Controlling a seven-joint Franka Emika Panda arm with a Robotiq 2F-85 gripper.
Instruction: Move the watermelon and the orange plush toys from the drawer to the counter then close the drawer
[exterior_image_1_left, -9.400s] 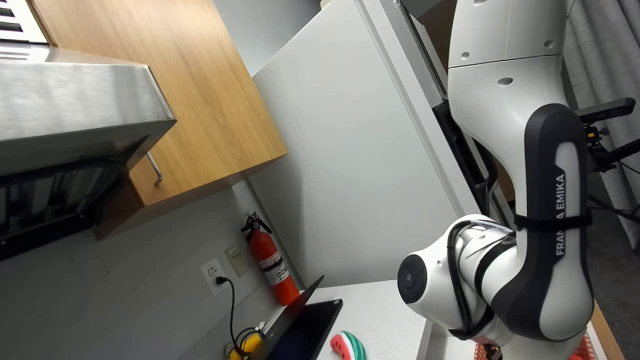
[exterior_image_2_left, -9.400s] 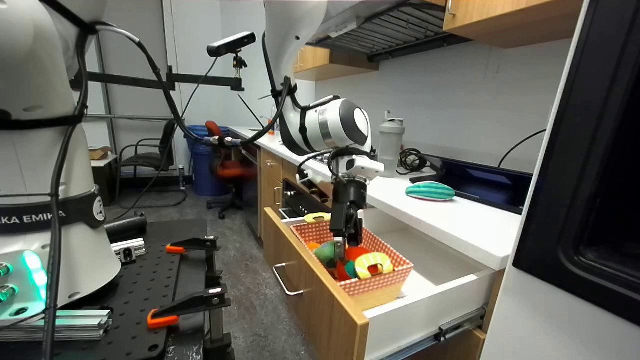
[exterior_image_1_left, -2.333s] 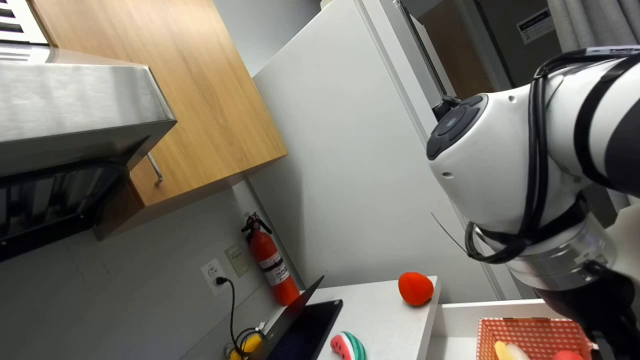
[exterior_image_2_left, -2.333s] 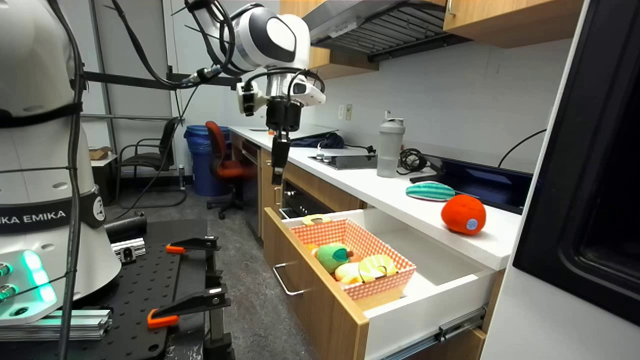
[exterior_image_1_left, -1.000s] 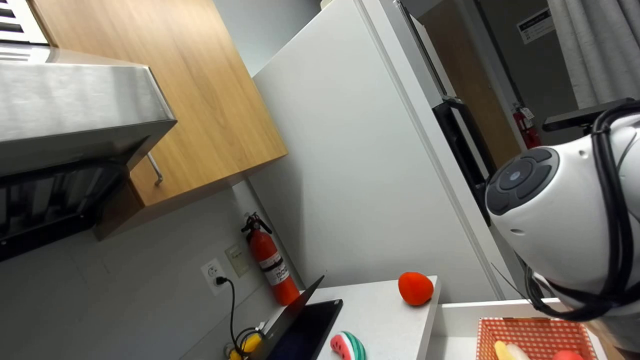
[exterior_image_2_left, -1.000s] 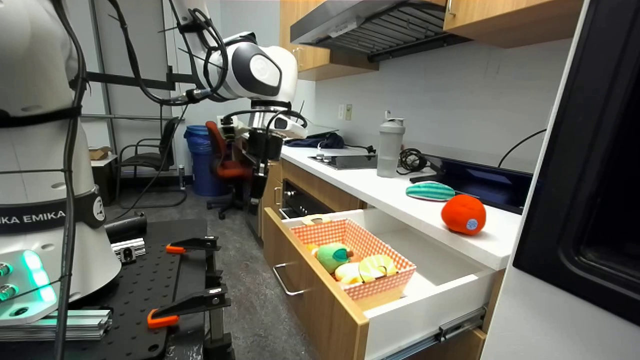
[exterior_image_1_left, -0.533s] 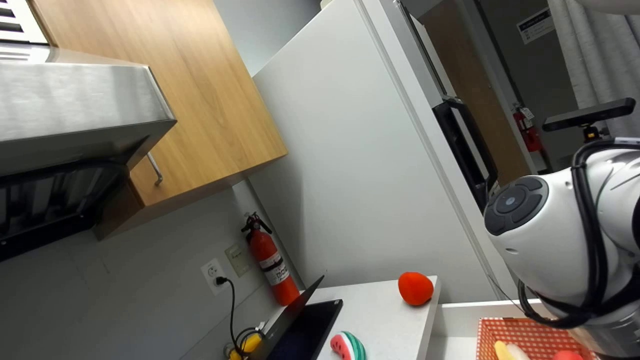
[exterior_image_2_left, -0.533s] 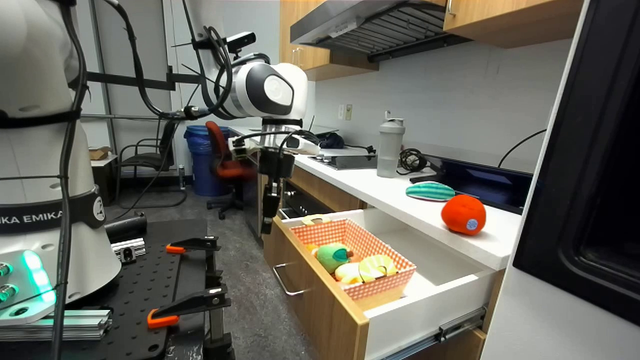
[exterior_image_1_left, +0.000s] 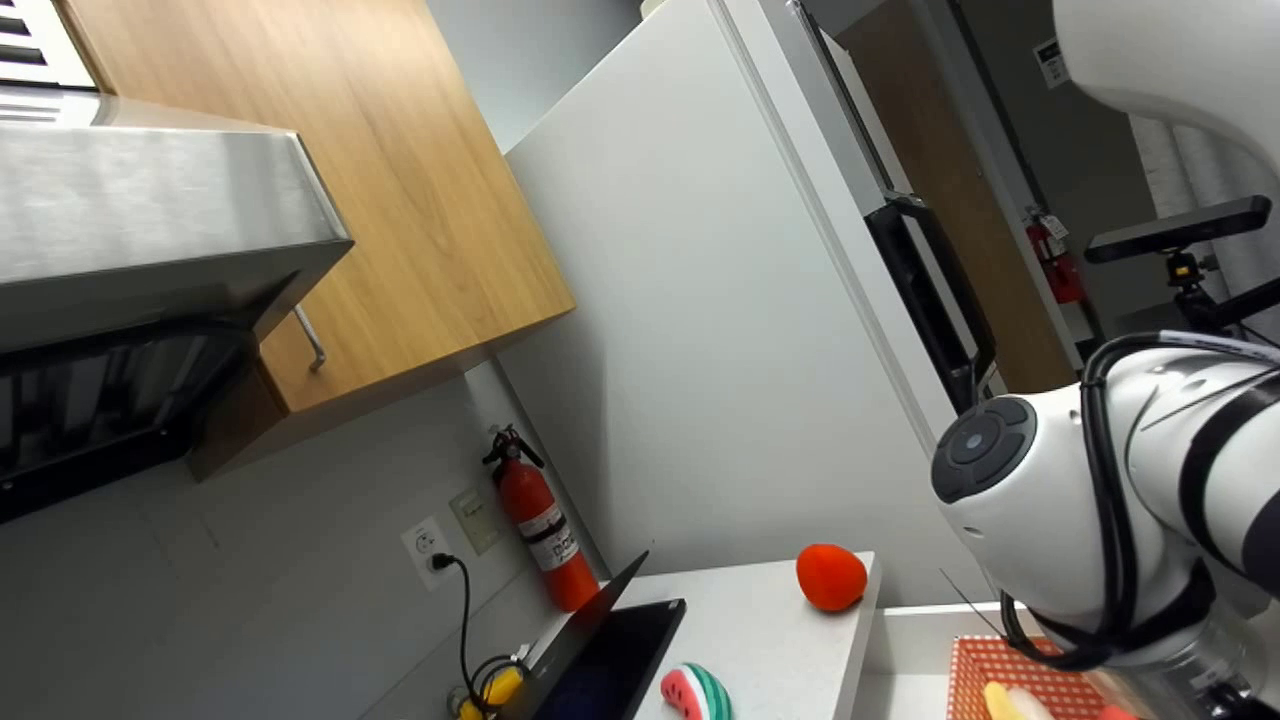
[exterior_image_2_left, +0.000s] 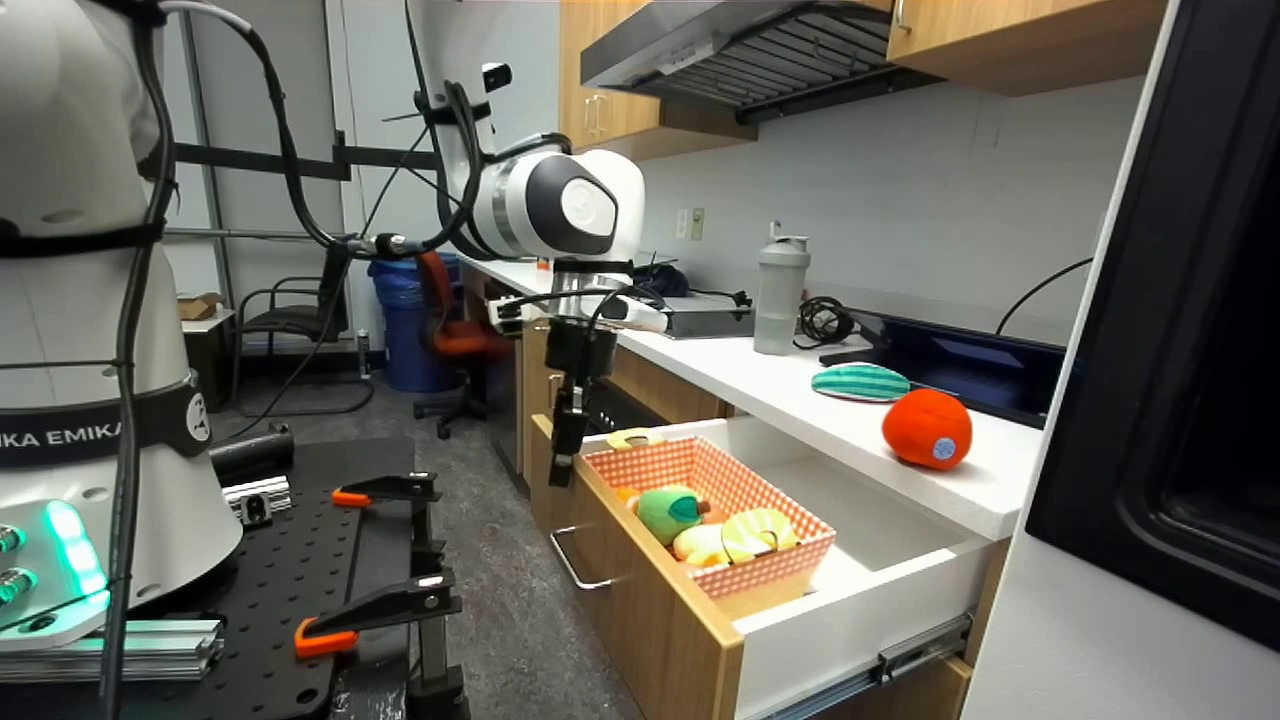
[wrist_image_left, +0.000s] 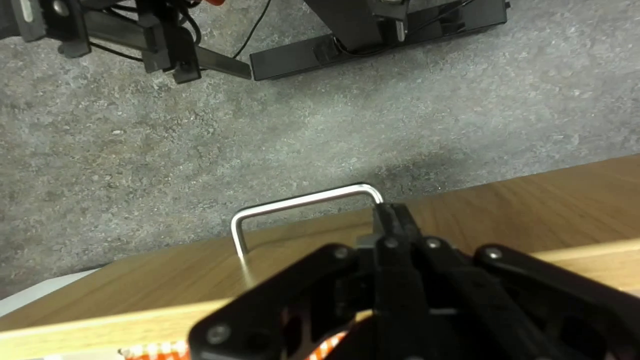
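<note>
The watermelon (exterior_image_2_left: 860, 382) and the orange plush toy (exterior_image_2_left: 927, 430) both rest on the white counter (exterior_image_2_left: 785, 390), apart from each other. An exterior view also shows the watermelon (exterior_image_1_left: 697, 691) and the orange plush toy (exterior_image_1_left: 831, 577) there. Below, the drawer (exterior_image_2_left: 860, 625) is pulled far out, with white sides and a wooden front. My gripper (exterior_image_2_left: 562, 478) points down at the outer face of that front, seemingly touching it. In the wrist view the gripper (wrist_image_left: 392, 207) is shut with nothing between its fingers, by one end of the metal handle (wrist_image_left: 305, 199).
Inside the drawer sits a red-checked basket (exterior_image_2_left: 785, 572) with several soft toys, among them a green one (exterior_image_2_left: 668, 512). A shaker bottle (exterior_image_2_left: 782, 295) and a dark panel (exterior_image_2_left: 970, 368) stand on the counter. Orange-tipped clamps (exterior_image_2_left: 385, 612) stick out from the robot's table.
Over the last second my gripper has come right and lower, onto the drawer's front. Drawer and basket have shifted slightly toward the counter. Earlier, the orange plush toy came out of the basket onto the counter.
</note>
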